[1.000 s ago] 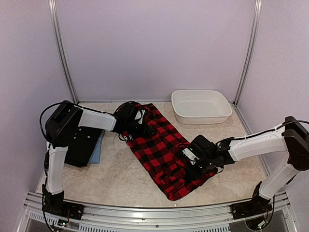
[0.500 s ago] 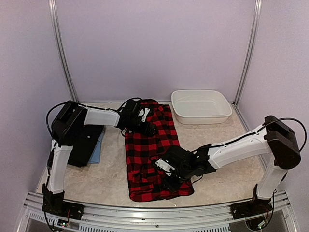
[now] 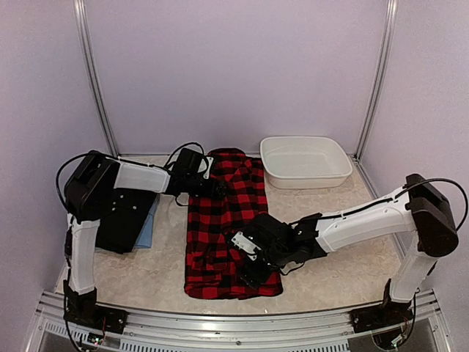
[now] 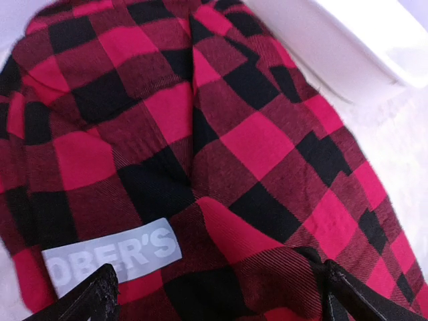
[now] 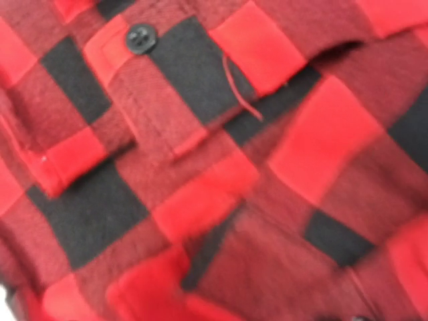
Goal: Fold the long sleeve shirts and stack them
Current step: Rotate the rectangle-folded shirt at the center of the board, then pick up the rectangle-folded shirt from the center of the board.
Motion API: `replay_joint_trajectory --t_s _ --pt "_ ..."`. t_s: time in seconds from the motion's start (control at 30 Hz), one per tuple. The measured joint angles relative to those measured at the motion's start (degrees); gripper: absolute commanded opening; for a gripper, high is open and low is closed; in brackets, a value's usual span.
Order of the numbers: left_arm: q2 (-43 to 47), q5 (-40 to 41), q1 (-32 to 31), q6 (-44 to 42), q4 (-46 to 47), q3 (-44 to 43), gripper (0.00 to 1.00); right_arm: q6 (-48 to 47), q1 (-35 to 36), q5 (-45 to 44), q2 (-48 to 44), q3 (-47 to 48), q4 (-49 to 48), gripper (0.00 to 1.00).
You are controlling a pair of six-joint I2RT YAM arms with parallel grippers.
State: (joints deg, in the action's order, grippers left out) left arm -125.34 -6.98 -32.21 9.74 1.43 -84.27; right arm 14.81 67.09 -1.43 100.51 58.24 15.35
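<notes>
The red-and-black checked flannel shirt (image 3: 233, 220) lies lengthwise in the middle of the table, collar at the far end. My left gripper (image 3: 215, 188) moves open just above its collar end. In the left wrist view its fingers (image 4: 100, 294) stand wide apart with the cloth (image 4: 221, 134) and a white neck label (image 4: 114, 257) between them. My right gripper (image 3: 249, 258) is low on the shirt's near half. The right wrist view is filled with blurred checked cloth (image 5: 200, 134) and a black button (image 5: 139, 37), and its fingers are hidden. A black shirt (image 3: 126, 220) lies on a light blue one (image 3: 149, 226) at the left.
A white rectangular plastic basin (image 3: 344, 163) stands at the back right, just beyond the shirt's collar end; its rim shows in the left wrist view (image 4: 348, 47). The left arm's upper link hangs over the black shirt. A metal rail (image 3: 220, 312) runs along the table's near edge.
The flannel shirt has swung from a diagonal to lying straight front to back. My right gripper moved left with the shirt's near end. The left gripper stayed at the collar, shifting slightly left.
</notes>
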Motion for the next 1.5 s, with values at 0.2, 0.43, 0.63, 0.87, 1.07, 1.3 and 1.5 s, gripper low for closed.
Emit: replay_joint_trajectory --t_s 0.2,0.43,0.63,0.87,1.07,1.3,1.5 --pt "15.85 2.91 0.07 2.34 7.65 11.06 0.99 -1.09 0.02 -1.46 -10.93 -6.64 -0.50 0.78" --pt "31.28 5.11 -2.19 2.99 7.91 19.34 0.97 -1.66 0.02 -1.73 -17.00 -11.74 -0.63 0.76" --pt "45.46 11.23 -15.80 0.35 1.60 33.38 0.94 -1.46 0.42 -0.92 -20.41 -17.00 -0.33 0.75" --pt "56.19 13.29 -30.10 -1.03 -5.42 43.63 0.92 0.74 2.25 -0.96 -23.50 -20.15 -0.63 0.74" --pt "52.72 13.22 -39.32 -2.73 -9.94 44.04 0.92 3.13 2.27 -2.95 -25.75 -21.14 -0.74 0.74" --pt "43.71 14.78 -42.47 -7.65 -16.87 39.76 0.92 4.63 1.88 -2.82 -26.40 -21.24 -0.85 0.75" --pt "36.00 14.82 -43.15 -12.81 -17.03 34.64 0.87 5.79 -1.46 -0.76 -28.22 -22.93 -2.05 0.75"
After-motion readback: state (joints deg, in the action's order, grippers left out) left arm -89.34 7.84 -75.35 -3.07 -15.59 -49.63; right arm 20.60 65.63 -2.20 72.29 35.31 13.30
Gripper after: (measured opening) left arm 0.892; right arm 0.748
